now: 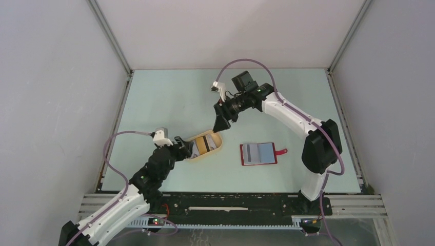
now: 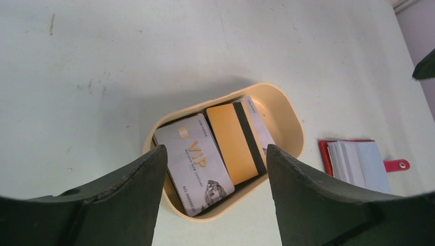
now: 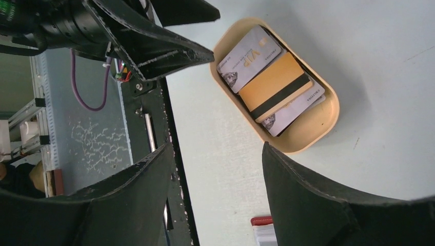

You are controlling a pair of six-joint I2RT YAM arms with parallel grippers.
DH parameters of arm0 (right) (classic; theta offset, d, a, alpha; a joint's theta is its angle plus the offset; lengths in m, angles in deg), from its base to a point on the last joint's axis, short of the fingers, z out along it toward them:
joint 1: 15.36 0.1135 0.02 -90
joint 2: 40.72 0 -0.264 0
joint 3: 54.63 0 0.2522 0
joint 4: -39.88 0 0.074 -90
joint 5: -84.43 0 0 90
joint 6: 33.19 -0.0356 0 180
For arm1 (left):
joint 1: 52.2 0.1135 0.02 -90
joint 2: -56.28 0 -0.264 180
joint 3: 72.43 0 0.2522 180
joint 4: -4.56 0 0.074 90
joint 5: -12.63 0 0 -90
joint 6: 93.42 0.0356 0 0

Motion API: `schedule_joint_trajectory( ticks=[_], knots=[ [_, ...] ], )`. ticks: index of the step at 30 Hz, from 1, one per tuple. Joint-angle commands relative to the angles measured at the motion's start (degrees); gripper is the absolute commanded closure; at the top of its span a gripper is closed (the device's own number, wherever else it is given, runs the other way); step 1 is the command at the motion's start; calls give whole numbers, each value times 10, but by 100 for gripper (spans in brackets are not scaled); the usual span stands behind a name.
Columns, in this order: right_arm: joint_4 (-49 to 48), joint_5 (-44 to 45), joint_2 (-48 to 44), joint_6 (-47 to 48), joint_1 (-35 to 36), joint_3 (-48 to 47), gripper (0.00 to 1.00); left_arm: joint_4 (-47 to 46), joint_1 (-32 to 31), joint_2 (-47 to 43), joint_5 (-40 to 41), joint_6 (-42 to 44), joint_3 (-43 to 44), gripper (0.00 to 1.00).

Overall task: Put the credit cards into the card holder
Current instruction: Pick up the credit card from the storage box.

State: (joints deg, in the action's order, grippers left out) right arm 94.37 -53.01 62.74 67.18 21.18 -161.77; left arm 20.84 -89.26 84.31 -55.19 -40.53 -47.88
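Left gripper [image 1: 185, 149] stood agape, empty, at beige tray [image 1: 219, 144] holding credit cards [image 2: 197, 164]. Right gripper [image 1: 221, 124] hung spread, empty, above tray. Card holder [image 1: 259, 154] lay open nearby.

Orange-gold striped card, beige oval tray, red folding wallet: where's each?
Orange-gold striped card [image 2: 230, 143], left wrist view, plain orange face.
Beige oval tray [image 2: 290, 128], left wrist view, bare inner wall.
Red folding wallet [image 1: 259, 153], top external view, open inner pockets.
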Motion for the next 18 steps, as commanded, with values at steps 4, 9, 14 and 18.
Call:
schedule_joint_trajectory(
  ticks=[4, 9, 14, 18],
  knots=[
    [25, 10, 42, 11, 12, -34, 27, -23, 54, -4, -47, -17, -27, 24],
    [23, 20, 61, 9, 19, -43, 27, -23, 81, -4, -62, -25, -34, 23],
    [22, 40, 88, -1, 28, -63, 27, -38, 107, 11, -86, -36, -42, 23],
    [14, 67, 98, -18, 35, -73, 27, -55, 114, 23, -97, -41, -51, 23]
  ],
)
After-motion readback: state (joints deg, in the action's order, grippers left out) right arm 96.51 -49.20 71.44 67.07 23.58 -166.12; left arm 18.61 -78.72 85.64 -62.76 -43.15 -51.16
